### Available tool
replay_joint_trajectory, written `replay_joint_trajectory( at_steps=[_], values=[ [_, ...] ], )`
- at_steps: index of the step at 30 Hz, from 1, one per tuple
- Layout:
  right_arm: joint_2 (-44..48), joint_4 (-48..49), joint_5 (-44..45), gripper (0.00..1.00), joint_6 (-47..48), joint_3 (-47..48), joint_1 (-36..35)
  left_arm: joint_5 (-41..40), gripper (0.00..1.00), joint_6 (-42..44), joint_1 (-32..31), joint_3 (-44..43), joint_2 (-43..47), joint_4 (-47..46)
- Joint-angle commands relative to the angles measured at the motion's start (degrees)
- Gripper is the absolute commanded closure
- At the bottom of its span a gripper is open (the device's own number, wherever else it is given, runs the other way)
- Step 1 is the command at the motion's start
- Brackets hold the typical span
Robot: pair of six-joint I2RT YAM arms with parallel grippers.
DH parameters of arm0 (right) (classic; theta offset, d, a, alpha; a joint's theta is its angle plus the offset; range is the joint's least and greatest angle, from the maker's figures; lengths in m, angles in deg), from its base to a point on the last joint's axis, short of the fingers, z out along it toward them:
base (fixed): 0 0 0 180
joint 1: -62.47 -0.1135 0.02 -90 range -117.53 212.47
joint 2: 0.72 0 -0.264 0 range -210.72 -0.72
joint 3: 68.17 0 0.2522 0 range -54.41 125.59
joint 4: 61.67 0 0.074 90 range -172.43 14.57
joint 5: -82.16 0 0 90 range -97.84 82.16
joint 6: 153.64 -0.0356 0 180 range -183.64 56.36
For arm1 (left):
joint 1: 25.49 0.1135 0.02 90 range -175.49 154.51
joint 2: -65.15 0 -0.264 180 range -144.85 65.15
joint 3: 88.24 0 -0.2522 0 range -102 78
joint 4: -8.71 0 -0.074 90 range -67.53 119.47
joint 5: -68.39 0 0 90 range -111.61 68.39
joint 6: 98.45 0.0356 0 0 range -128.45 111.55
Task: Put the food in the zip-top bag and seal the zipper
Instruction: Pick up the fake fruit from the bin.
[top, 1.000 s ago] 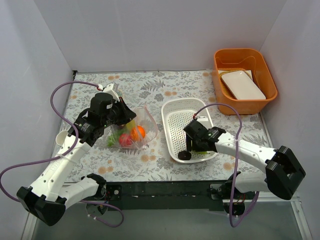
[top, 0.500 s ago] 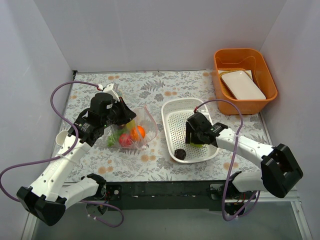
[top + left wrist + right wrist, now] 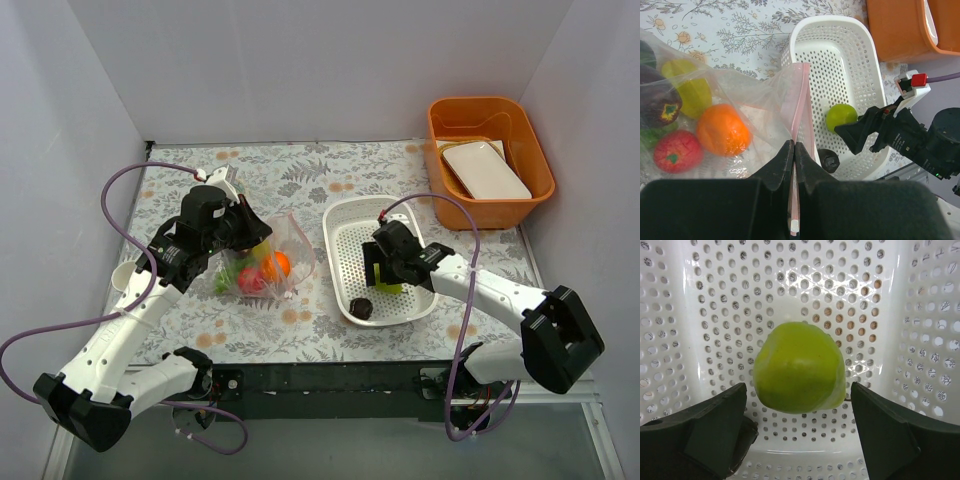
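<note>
The clear zip-top bag (image 3: 268, 262) lies left of the white basket (image 3: 345, 230) and holds an orange (image 3: 723, 130), a red apple (image 3: 678, 151), a yellow-green piece (image 3: 691, 90) and a dark purple fruit (image 3: 657, 102). My left gripper (image 3: 793, 150) is shut on the bag's pink zipper strip (image 3: 801, 95) and holds the mouth up. In the basket lie a green fruit (image 3: 799, 368) and a dark fruit (image 3: 361, 308). My right gripper (image 3: 797, 412) is open, its fingers either side of the green fruit (image 3: 390, 283), apart from it.
An orange bin (image 3: 489, 160) with a white container (image 3: 487, 170) inside stands at the back right. The dark fruit sits by my right gripper's left finger (image 3: 715, 425) near the basket's front wall. The table has a floral cloth (image 3: 300, 170).
My right gripper has moved back from the dark fruit at the basket's front to the green fruit. The left arm and bag have not moved.
</note>
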Motion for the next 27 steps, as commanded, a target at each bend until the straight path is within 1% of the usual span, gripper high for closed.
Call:
replay_joint_trajectory(
  at_steps=[1,5,11,14,15,16,18,20,23,25,27],
  values=[
    [0.4,4.8,2.2,0.07,7.3,1.9,0.2,0.3,1.00,0.6,-0.3,0.1,1.0,-0.4],
    [-2.3,6.1,1.0,0.07,9.5,2.4,0.5,0.2,1.00,0.6,-0.3,-0.2,1.1,0.0],
    [-5.7,7.5,-1.6,0.09,10.0,1.5,0.5,-0.9,1.00,0.5,-0.3,0.1,1.7,0.6],
    [-6.4,7.5,-1.8,0.15,9.3,1.1,0.5,-1.1,1.00,0.5,-0.3,0.3,1.8,0.7],
    [-6.6,7.6,-2.1,0.23,9.0,1.0,0.5,-1.3,1.00,0.6,-0.3,0.3,1.8,0.7],
    [-6.5,7.7,-2.3,0.26,8.8,1.0,0.6,-1.2,1.00,0.6,-0.3,0.3,1.7,0.6],
    [-6.2,7.9,-2.7,0.31,8.1,0.9,0.4,-1.1,1.00,0.5,-0.3,0.1,1.7,0.5],
    [-5.6,7.9,-2.9,0.32,7.7,0.8,0.5,-1.2,1.00,0.7,-0.3,0.1,1.7,0.4],
    [-5.1,7.7,-2.4,0.32,6.6,0.5,0.6,-1.1,1.00,0.7,-0.3,0.1,1.7,0.5],
    [-5.2,8.2,-2.8,0.26,5.8,0.3,0.6,-1.1,1.00,0.7,-0.3,0.2,1.8,0.3],
    [-5.8,8.2,-3.5,0.24,5.3,0.4,0.6,-0.9,1.00,0.4,-0.3,0.7,1.9,-0.3]
  ],
)
